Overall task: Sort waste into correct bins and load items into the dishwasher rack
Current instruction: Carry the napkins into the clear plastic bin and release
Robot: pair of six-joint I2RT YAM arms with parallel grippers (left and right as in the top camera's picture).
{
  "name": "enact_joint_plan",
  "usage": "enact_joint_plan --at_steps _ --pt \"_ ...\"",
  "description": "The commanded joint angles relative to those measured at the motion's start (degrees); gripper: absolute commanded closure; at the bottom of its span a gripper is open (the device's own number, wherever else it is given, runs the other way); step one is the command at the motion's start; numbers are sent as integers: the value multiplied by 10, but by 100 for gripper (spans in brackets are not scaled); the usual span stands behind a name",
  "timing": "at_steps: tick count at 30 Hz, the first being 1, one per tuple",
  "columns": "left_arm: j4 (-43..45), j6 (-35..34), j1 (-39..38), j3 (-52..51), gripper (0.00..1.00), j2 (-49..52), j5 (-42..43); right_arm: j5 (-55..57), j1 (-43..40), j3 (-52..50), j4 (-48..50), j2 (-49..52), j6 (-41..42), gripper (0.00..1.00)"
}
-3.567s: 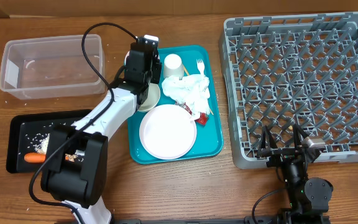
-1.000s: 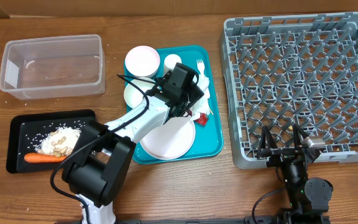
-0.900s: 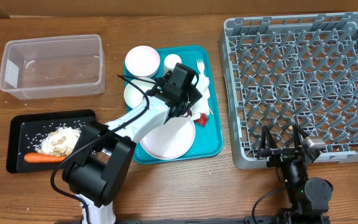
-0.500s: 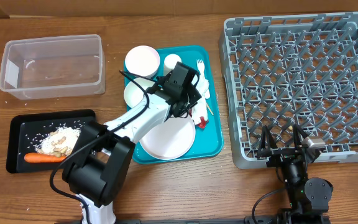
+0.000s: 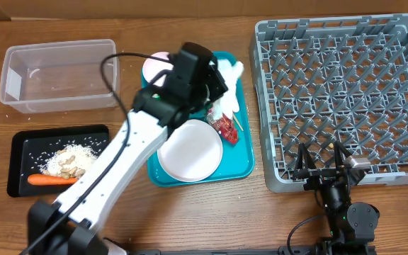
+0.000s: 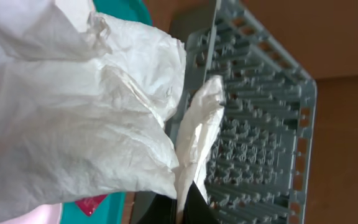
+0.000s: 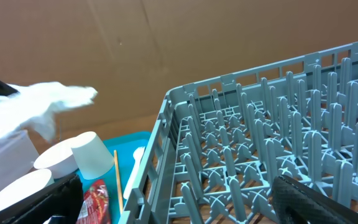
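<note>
Well, I see a brown wood-grain bench (image 5: 190,219) with a cardboard wall (image 7: 166,50) behind it. My left gripper (image 6: 183,208) is pinched closed on the napkin (image 6: 73,112), soft creased white paper hanging over the far end of the glossy teal tray (image 5: 238,163). A smooth round plate (image 5: 190,150) and a shiny red wrapper (image 5: 225,127) lie on that tray. The right gripper (image 5: 322,164) is spread wide, holding nothing, at the near edge of the grey pegged rack (image 5: 346,85). The carrot (image 5: 48,180) and grainy scraps (image 5: 66,159) sit in the black tray (image 5: 21,152).
</note>
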Motion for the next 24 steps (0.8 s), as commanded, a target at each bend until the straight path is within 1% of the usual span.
enact_joint_plan --at_steps 1,5,6,8,10,12,14,15,16,17,18,19,21,23,24 --pt "-24 21 60 10 96 -45 -79 5 -2 -6 3 -4 -1 0" --pt "-40 49 171 9 96 -50 -174 5 -2 -6 2 -4 -1 0" --pt "-40 49 187 8 96 -49 -184 5 -2 -6 3 -4 0 0" --pt "-38 49 252 8 96 -40 -210 5 -2 -6 3 -4 -1 0" --pt "-29 55 289 8 95 -31 -221 5 -2 -6 2 -4 -1 0" --pt "-10 67 326 8 84 -17 -220 5 -2 -6 3 -4 -1 0" --pt "6 93 362 8 76 4 -211 5 -2 -6 3 -4 -1 0" --pt "11 101 375 8 69 12 -206 5 -2 -6 3 -4 -1 0" --pt "17 113 398 8 49 30 -194 5 -2 -6 3 -4 -1 0" --pt "19 119 410 9 37 40 -186 5 -2 -6 3 -4 -1 0" --pt "19 126 431 9 2 53 -164 5 -2 -6 3 -4 -1 0" --pt "19 130 438 9 0 56 -152 5 -2 -6 2 -4 -1 0" --pt "21 134 457 9 0 57 -111 5 -2 -6 2 -4 -1 0" --pt "21 141 463 12 0 49 -64 5 -2 -6 3 -4 -1 0" --pt "21 152 463 14 0 42 -25 5 -2 -6 2 -4 -1 0"
